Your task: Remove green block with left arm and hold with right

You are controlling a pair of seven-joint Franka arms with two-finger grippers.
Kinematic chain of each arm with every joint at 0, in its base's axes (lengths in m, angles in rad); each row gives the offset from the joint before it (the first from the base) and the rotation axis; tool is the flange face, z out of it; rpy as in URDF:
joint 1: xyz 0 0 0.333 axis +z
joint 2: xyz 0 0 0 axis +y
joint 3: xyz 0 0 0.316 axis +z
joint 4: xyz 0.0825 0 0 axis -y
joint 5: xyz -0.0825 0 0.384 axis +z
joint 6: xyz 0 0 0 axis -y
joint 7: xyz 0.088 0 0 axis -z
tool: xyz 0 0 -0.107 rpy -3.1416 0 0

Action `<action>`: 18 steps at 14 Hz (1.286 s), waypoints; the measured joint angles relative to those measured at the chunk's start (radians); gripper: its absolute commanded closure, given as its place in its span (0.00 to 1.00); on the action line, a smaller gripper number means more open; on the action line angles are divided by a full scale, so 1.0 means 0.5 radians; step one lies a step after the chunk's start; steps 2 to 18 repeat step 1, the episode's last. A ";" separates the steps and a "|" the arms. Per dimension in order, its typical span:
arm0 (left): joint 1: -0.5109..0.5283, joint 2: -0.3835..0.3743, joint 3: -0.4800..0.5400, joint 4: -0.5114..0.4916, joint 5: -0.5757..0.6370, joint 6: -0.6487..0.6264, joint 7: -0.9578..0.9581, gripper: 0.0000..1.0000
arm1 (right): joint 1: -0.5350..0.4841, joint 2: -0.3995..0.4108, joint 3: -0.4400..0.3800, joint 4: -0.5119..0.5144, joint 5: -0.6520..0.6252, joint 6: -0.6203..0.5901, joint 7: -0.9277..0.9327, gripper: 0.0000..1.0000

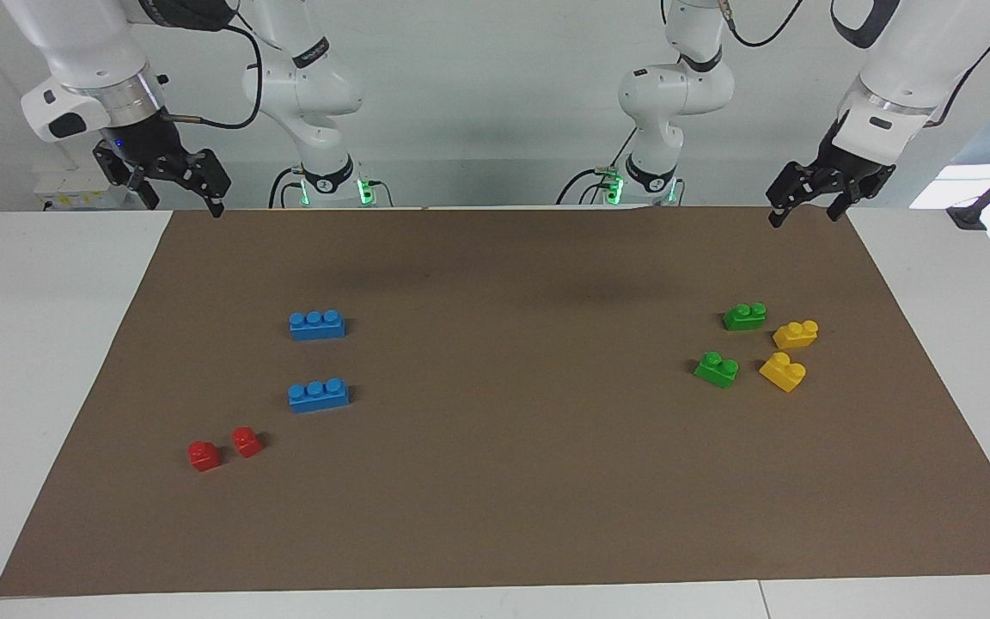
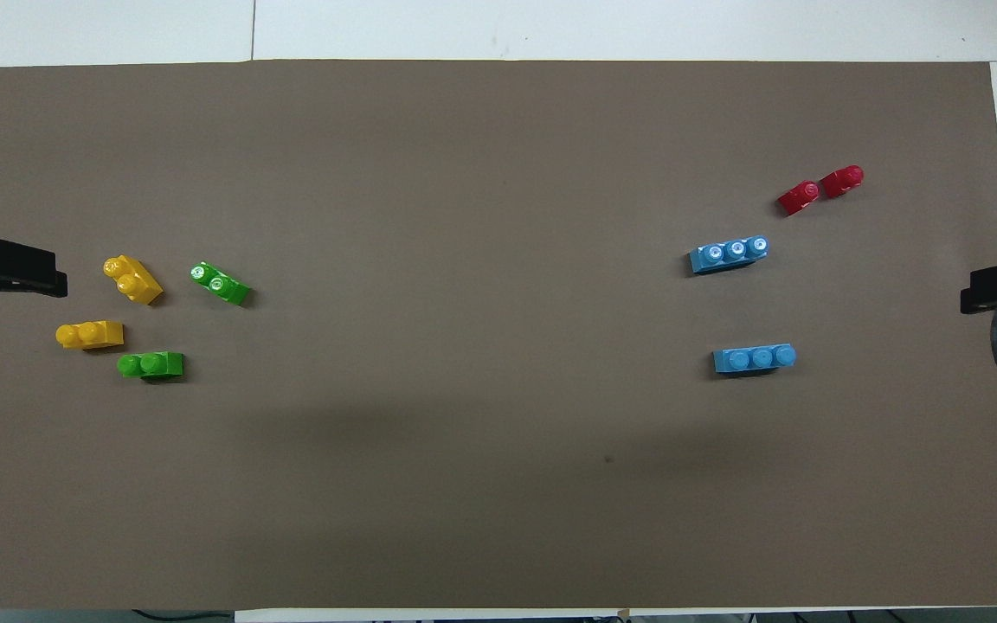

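Observation:
Two green blocks with two studs each lie on the brown mat (image 1: pixel 495 481) toward the left arm's end. One green block (image 1: pixel 744 316) (image 2: pixel 151 364) is nearer to the robots, the other green block (image 1: pixel 717 369) (image 2: pixel 220 283) farther; I cannot tell which one the task means. My left gripper (image 1: pixel 804 215) (image 2: pixel 5 272) hangs open and empty in the air over the middle of the mat's edge at the left arm's end, apart from both. My right gripper (image 1: pixel 186 206) (image 2: pixel 996 290) hangs open and empty over the middle of the mat's edge at the right arm's end.
Two yellow two-stud bricks (image 1: pixel 796 334) (image 1: pixel 783 371) lie close beside the green ones, toward the table's end. At the right arm's end lie two blue three-stud bricks (image 1: pixel 317 325) (image 1: pixel 318 395) and two small red bricks (image 1: pixel 204 456) (image 1: pixel 246 442).

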 measured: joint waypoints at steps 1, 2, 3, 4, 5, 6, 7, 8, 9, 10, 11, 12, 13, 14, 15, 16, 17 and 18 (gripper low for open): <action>0.000 0.000 0.001 0.000 0.000 0.000 0.000 0.00 | 0.000 0.000 0.001 0.000 0.000 0.000 0.000 0.00; 0.000 0.000 0.001 0.000 0.000 0.000 0.000 0.00 | 0.000 0.000 0.001 0.000 0.000 0.000 0.000 0.00; 0.000 0.000 0.001 0.000 0.000 0.000 0.000 0.00 | 0.000 0.000 0.001 0.000 0.000 0.000 0.000 0.00; 0.000 0.000 0.001 0.000 0.000 0.000 0.000 0.00 | 0.000 0.000 0.001 0.000 0.000 0.000 0.000 0.00; 0.000 0.000 0.001 0.000 0.000 0.000 0.000 0.00 | 0.000 0.000 0.001 0.000 0.000 0.000 0.000 0.00; 0.000 0.000 0.001 0.000 0.000 0.000 0.000 0.00 | 0.000 0.000 0.001 0.000 0.000 0.000 0.000 0.00; 0.000 0.000 0.001 0.000 0.000 0.000 0.000 0.00 | 0.000 0.000 0.001 0.000 0.000 0.000 0.000 0.00; 0.000 0.000 0.001 0.000 0.000 0.000 0.000 0.00 | 0.000 0.000 0.001 0.000 0.000 0.000 0.000 0.00; 0.000 0.000 0.001 0.000 0.000 0.000 0.000 0.00 | 0.000 0.000 0.001 0.000 0.000 0.000 0.000 0.00; 0.000 0.000 0.001 0.000 0.000 0.000 0.000 0.00 | 0.000 0.000 0.001 0.000 0.000 0.000 0.000 0.00; 0.000 0.000 0.001 0.000 0.000 0.000 0.000 0.00 | 0.000 0.000 0.001 0.000 0.000 0.000 0.000 0.00; 0.000 0.000 0.001 0.000 0.000 0.000 0.000 0.00 | 0.000 0.000 0.001 0.000 0.000 0.000 0.000 0.00; 0.000 0.000 0.001 0.000 0.000 0.000 0.000 0.00 | 0.000 0.000 0.001 0.000 0.000 0.000 0.000 0.00; 0.000 0.000 0.001 0.000 0.000 0.000 0.000 0.00 | 0.000 0.000 0.001 0.000 0.000 0.000 0.000 0.00; 0.000 0.000 0.001 0.000 0.000 0.000 0.000 0.00 | 0.000 0.000 0.001 0.000 0.000 0.000 0.000 0.00; 0.000 0.000 0.001 0.000 0.000 0.000 0.000 0.00 | 0.000 0.000 0.001 0.000 0.000 0.000 0.000 0.00; 0.000 0.000 0.001 0.000 0.000 0.000 0.000 0.00 | 0.000 0.000 0.001 0.000 0.000 0.000 0.000 0.00; 0.000 0.000 0.001 0.000 0.000 0.000 0.000 0.00 | 0.000 0.000 0.001 0.000 0.000 0.000 0.000 0.00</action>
